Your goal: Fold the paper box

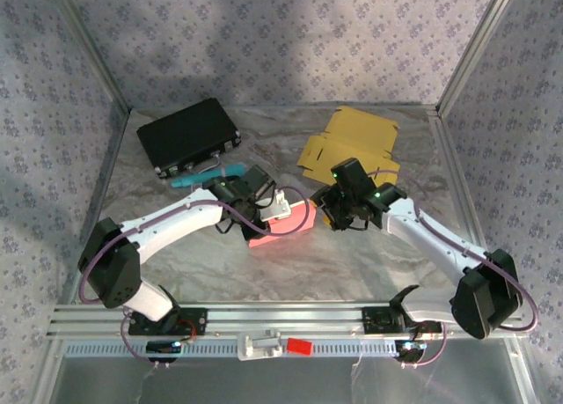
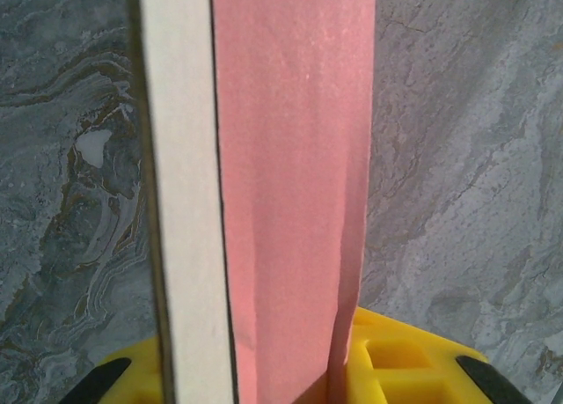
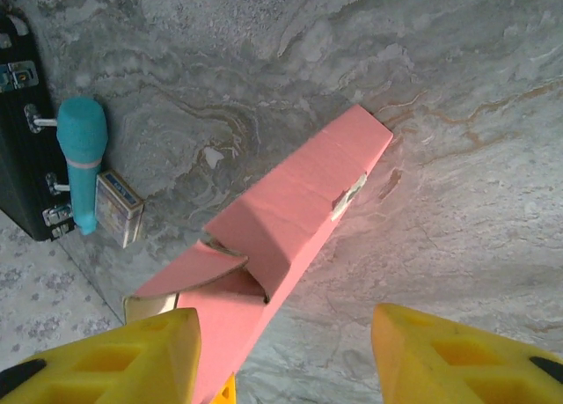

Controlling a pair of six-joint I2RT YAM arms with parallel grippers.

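The pink paper box (image 1: 283, 223) lies mid-table, partly formed, with a white inner flap (image 1: 280, 205) raised at its left end. My left gripper (image 1: 269, 207) is opening around that end. In the left wrist view the pink panel (image 2: 290, 184) and its white edge (image 2: 185, 202) run straight up from between the yellow fingers (image 2: 405, 360). My right gripper (image 1: 331, 207) hovers at the box's right end, open. In the right wrist view the box (image 3: 290, 210) slants between its fingers (image 3: 106, 360), close to the left one, with a loose flap (image 3: 189, 268) curling up.
A black case (image 1: 189, 135) lies at the back left, with a teal toy microphone (image 1: 198, 178) and a small carton (image 3: 119, 208) beside it. A flat yellow cardboard blank (image 1: 352, 140) lies at the back right. Aluminium frame posts and patterned walls enclose the table.
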